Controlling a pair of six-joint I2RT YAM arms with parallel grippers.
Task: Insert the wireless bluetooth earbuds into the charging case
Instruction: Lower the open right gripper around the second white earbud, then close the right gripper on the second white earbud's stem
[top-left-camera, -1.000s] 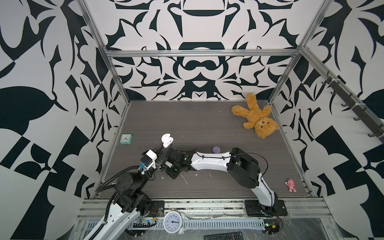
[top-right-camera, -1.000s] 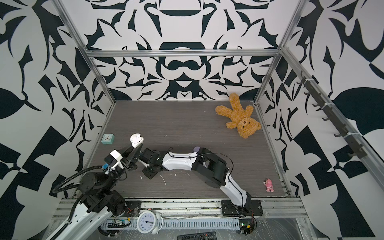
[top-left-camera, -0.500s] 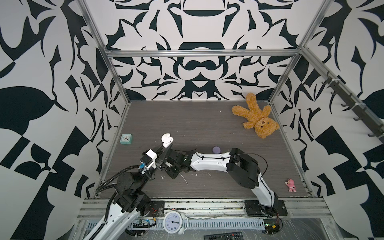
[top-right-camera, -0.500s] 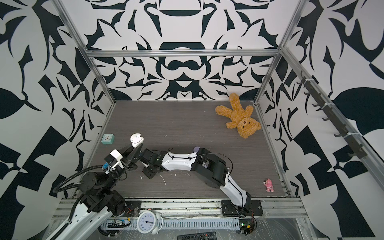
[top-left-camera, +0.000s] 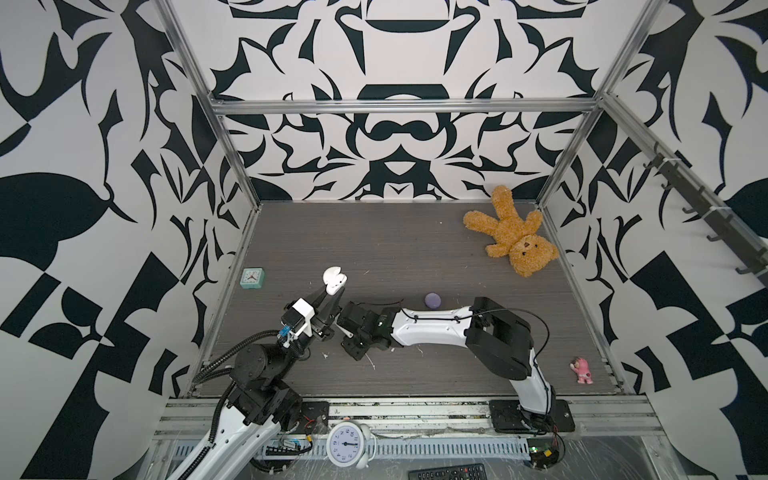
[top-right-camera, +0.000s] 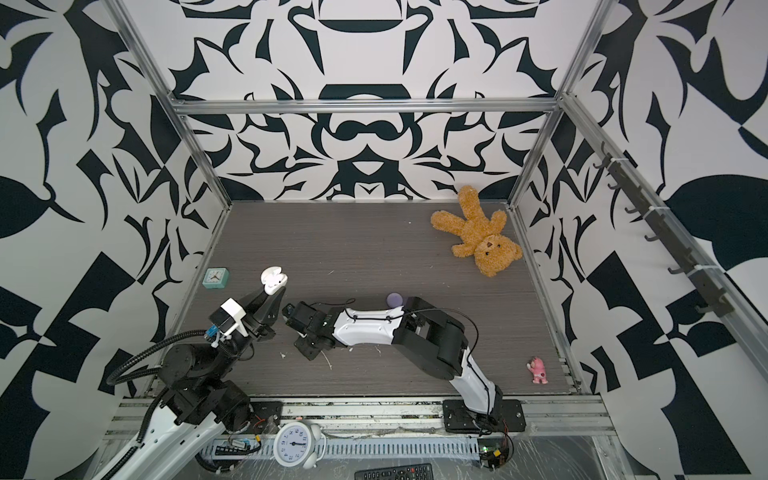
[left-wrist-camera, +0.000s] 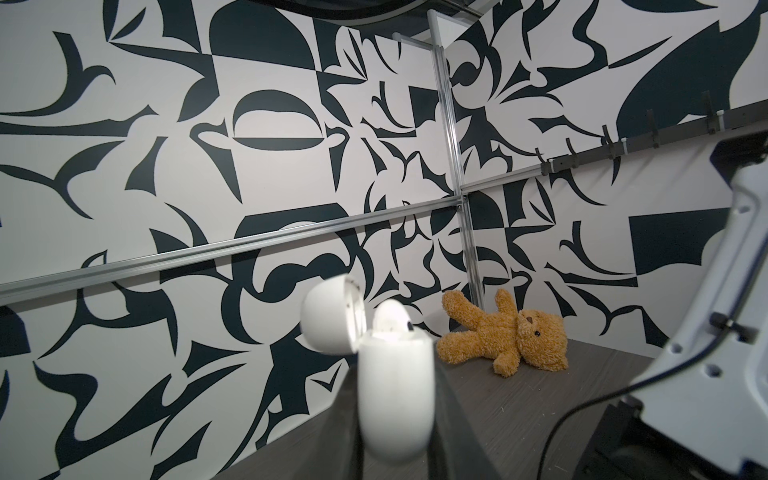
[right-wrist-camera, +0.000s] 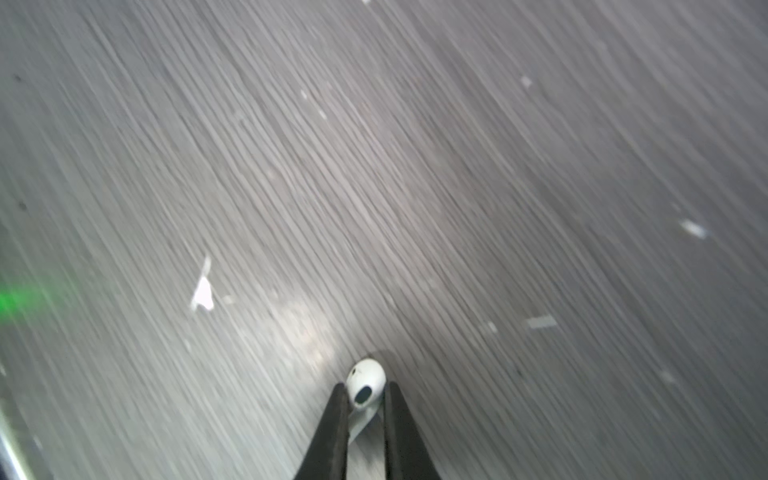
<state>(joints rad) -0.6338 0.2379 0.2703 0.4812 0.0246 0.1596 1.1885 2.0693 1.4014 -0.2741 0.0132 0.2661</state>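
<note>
Earbuds show in two places, and you meet both when you go from the left to the right. At the far left of the table (top-left-camera: 415, 249) stands a small teal clock (top-left-camera: 252, 278), near the left wall. Next comes your left gripper (top-left-camera: 331, 293), raised above the table. Its jaws are closed tight on the lower half of the white charging case (top-left-camera: 334, 281) and hold it upright. The lid of the case is swung open. In the left wrist view one white earbud (left-wrist-camera: 390, 316) is seated inside, with the rounded head above the rim.

Just to the right, your right gripper (right-wrist-camera: 365, 392) reaches across the middle and is low over the table. In both top views it is near the left gripper but apart from it. Its jaws are narrow and pinch a second white earbud (right-wrist-camera: 365, 380), with the head out past the fingertips and the stem between the fingers. The table around it is blurred, with some white flecks (right-wrist-camera: 203, 293); whether this earbud touches the wood, you cannot tell.

Further right a purple case (top-left-camera: 432, 300) lies closed on the table, just behind the right forearm. At the back right a brown teddy bear (top-left-camera: 513, 235) lies face up. Near the front right corner lies a small pink figure (top-left-camera: 582, 370), alone.
</note>
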